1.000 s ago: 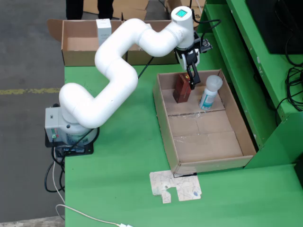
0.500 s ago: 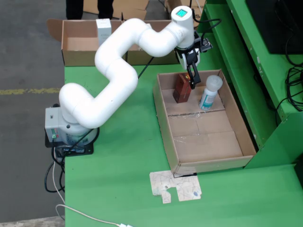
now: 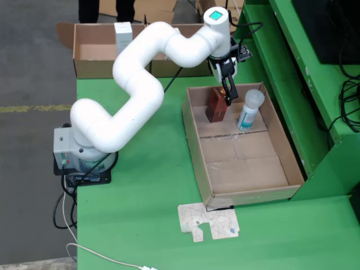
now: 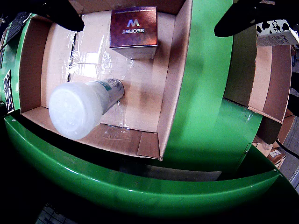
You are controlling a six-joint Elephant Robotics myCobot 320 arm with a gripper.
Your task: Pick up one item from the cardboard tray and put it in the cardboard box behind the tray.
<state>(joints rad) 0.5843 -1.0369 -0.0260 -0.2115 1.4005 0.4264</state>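
Note:
In the view from above, the cardboard tray holds a brown box and a white bottle at its far end. My gripper hangs just right of the brown box's top, between it and the bottle. The view that rides on the gripper shows both dark fingertips spread wide, so the gripper is open and holds nothing. Below it stand the brown box, labelled SECRET, and the capped bottle, leaning inside the tray.
The cardboard box sits at the table's back left in the view from above, with a white carton inside. A flat cardboard scrap lies in front of the tray. A green frame borders the tray's right side.

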